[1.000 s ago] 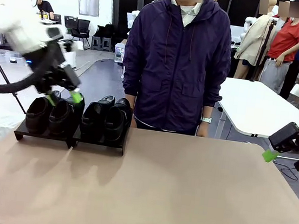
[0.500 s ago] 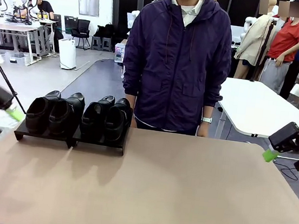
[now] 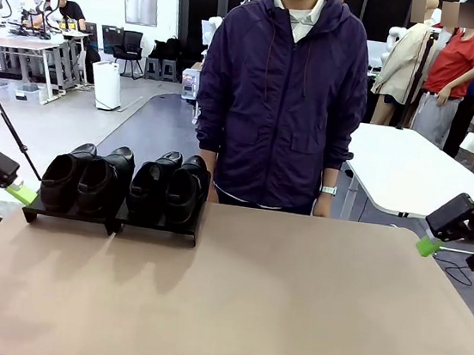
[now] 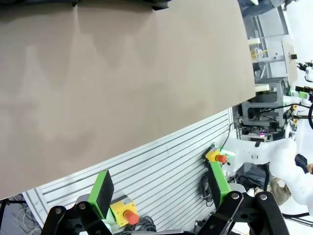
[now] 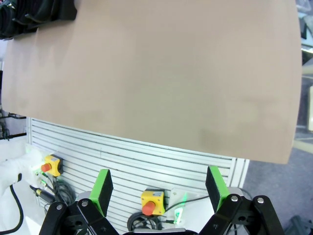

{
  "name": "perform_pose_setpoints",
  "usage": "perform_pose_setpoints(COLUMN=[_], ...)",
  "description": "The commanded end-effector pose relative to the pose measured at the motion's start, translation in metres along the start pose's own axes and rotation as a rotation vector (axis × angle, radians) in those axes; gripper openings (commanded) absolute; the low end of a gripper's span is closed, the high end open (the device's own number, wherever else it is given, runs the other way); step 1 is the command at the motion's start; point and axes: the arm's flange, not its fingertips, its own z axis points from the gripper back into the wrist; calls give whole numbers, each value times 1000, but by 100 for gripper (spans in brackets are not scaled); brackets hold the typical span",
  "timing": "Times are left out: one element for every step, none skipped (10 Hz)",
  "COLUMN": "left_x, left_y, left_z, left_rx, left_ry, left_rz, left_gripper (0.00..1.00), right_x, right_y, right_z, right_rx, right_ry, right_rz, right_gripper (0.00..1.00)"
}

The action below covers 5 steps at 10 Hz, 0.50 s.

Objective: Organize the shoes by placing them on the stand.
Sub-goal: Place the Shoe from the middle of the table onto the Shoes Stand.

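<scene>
Looking at this one, the job seems pretty much wrapped up:

shoes: all four shoes (image 3: pixel 124 183) sit side by side on the stand (image 3: pixel 111 218), heels toward the near edge of the tabletop (image 3: pixel 272 312), toes pointing toward the person (image 3: pixel 283 97) at the far side. Long axis of each shoe runs near-to-far.

stand: far-left part of the tabletop, right up by the far edge, just left of the person.

left gripper: the left gripper (image 3: pixel 2 205) hangs off the left edge of the tabletop, just left of the stand and apart from it. Fingers spread wide, nothing between them; the left wrist view shows the left gripper (image 4: pixel 161 188) looking past the near edge at bare tabletop.

right gripper: the right gripper (image 3: pixel 454 253) is out past the right edge, well apart from the stand. Fingers wide and empty too; in its own wrist view (image 5: pixel 159 188) the stand and shoes peek in at the top left corner.

key relation: the shoes lie to the right of the left fingers, so the left arm is clearly the nearer one if anything needs nudging.

my guess: no shoe is left on the bare tabletop, so nothing looks left to pick up.
</scene>
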Motion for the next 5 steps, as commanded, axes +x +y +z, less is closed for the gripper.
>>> perform_pose_setpoints(left_x=[-1, -1, -1, -1, -1], left_y=[-2, -2, -2, -2, -2], left_z=[2, 2, 2, 2, 2], left_rx=[-3, -3, -3, -3, -3], left_ry=[-2, -2, -2, -2, -2], left_rz=[1, 1, 1, 1, 1], left_gripper=[100, 100, 100, 100, 100], right_x=[2, 2, 2, 2, 2], right_y=[1, 1, 1, 1, 1], right_z=[2, 2, 2, 2, 2], right_rx=[28, 28, 28, 28, 28], right_ry=[6, 6, 6, 6, 6], right_rz=[17, 17, 17, 17, 17], right_gripper=[100, 100, 100, 100, 100])
